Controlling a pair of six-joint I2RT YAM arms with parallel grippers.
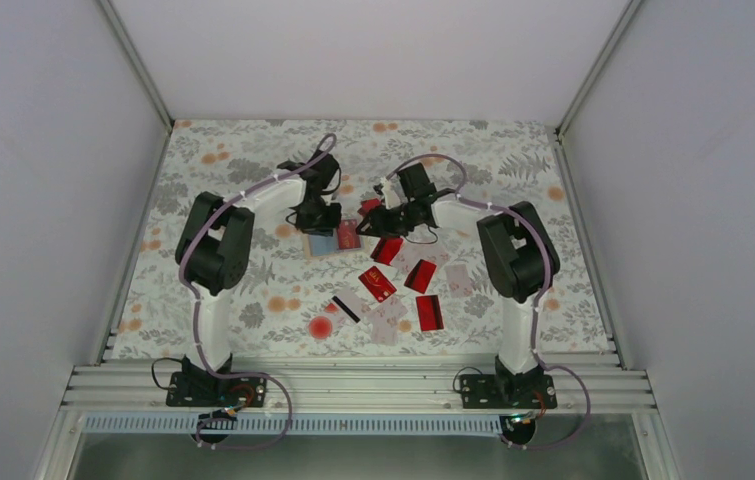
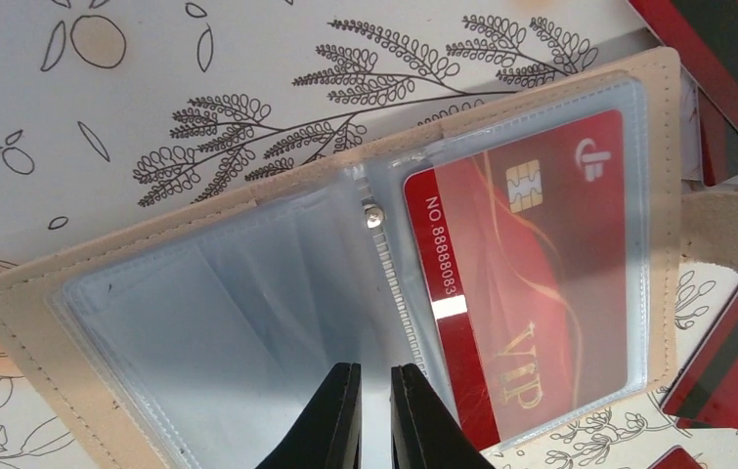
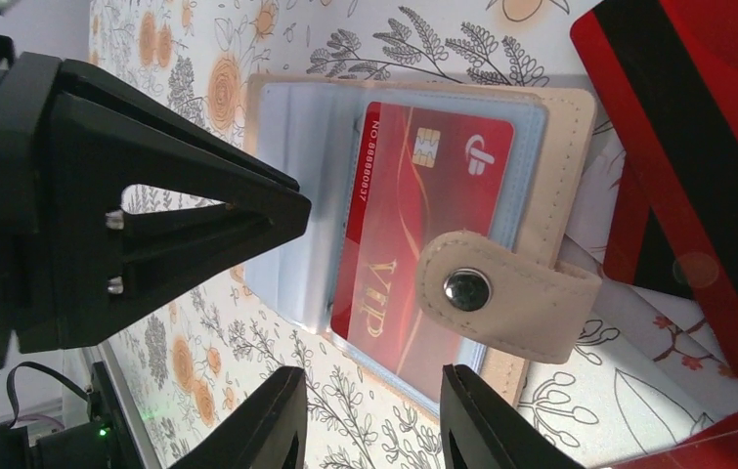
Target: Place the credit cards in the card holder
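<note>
Closest to the left wrist camera, at 6 o'clock in its view, the left gripper (image 2: 375, 420) hangs over the open card holder (image 2: 22, 318). Its jaws are drawn almost together, with only a thin slit between them, above the clear sleeves of the left page. Whether a sleeve is pinched there cannot be told. One red VIP card (image 2: 531, 283) sits inside the clear sleeve of the right page, its chip toward 12 o'clock. The holder is tan outside and pale blue inside, and lies unfolded on the flower-printed tabletop (image 2: 198, 68).

In the right wrist view, the right gripper (image 3: 369, 420) hovers at the holder's 6 o'clock edge, jaws apart and gripping nothing. A tan snap strap (image 3: 501, 293) blocks part of the view of the sleeved card.

From above, the holder lies near the tabletop's middle, with the left gripper at its 12 o'clock and the right gripper at its 2 o'clock. Loose credit cards (image 1: 420, 276), red and pale, are scattered from 3 to 5 o'clock of the holder. A white card with a black stripe (image 1: 346, 307) lies at its 6 o'clock, near a round red blot (image 1: 321, 327).
</note>
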